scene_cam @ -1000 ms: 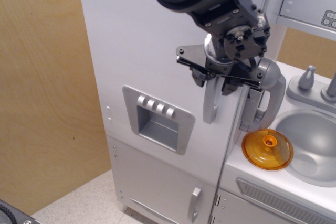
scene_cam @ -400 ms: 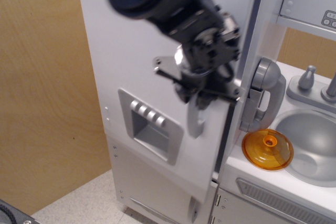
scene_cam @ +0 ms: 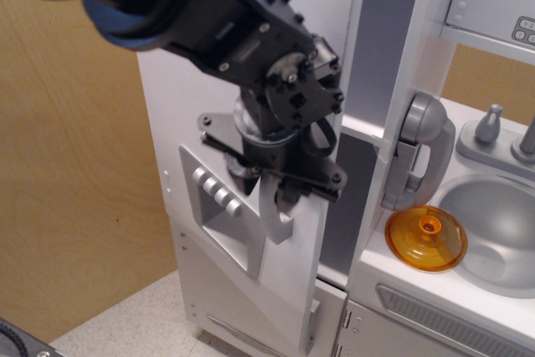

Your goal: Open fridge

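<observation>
Since earlier: door swung further out to the left, the dark gap at its right edge now wide where it was a narrow slit; the arm has travelled left with it.
Fridge (scene_cam: 192, 114): tall white cabinet at the left of the toy kitchen, against the wooden wall (scene_cam: 67, 165).
Big door (scene_cam: 284, 282): open, angled out toward the near left, its right edge well clear of the cabinet frame.
Interior (scene_cam: 376, 81): grey inside wall and a white shelf edge show through the opening.
Handle (scene_cam: 273, 211): silver, curved, vertical, near the door's free edge; its lower end shows below the gripper.
Gripper (scene_cam: 272, 181): black, at the upper part of the handle, jaws closed around it.
Arm (scene_cam: 167, 2): dark, blurred, entering from the top left and crossing the front of the fridge.
Dispenser recess (scene_cam: 219, 215): silver, on the door left of the handle, a row of buttons along its top.
Lower door (scene_cam: 251, 323): white, below the big door, shut; its small handle is partly hidden behind the open door's edge.
Toy phone (scene_cam: 422, 152): grey, hanging on the frame right of the opening.
Orange lid (scene_cam: 425, 238): on the counter just below the phone, touching the sink rim.
Sink (scene_cam: 501, 227): grey basin at the right, taps (scene_cam: 501, 127) on its far side.
</observation>
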Controlling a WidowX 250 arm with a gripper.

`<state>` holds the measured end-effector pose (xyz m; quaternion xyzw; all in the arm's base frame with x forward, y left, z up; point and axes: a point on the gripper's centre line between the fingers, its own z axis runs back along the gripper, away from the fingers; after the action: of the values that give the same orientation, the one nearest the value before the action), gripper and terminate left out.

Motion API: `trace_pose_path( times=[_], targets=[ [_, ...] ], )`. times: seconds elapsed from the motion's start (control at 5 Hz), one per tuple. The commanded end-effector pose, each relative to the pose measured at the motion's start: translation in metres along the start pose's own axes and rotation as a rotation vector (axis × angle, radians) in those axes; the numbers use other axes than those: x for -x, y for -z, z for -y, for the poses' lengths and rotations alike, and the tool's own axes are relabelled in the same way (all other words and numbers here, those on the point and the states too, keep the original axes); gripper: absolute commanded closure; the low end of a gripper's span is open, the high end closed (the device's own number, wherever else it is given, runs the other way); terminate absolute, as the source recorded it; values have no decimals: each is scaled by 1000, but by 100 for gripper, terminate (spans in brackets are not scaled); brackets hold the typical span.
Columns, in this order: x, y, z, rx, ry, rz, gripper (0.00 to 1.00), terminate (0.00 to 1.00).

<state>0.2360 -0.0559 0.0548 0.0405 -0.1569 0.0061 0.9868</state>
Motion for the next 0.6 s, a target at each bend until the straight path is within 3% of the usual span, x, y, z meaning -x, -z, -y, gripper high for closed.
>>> trace_pose_path(
  times=[0.0,0.2,0.4],
  targets=[
    [32,-30,20,6,13,-65,0,0],
    [29,-27,42,64,38,-76,0,0],
    [17,-24,62,83,56,-45,0,0]
  ],
)
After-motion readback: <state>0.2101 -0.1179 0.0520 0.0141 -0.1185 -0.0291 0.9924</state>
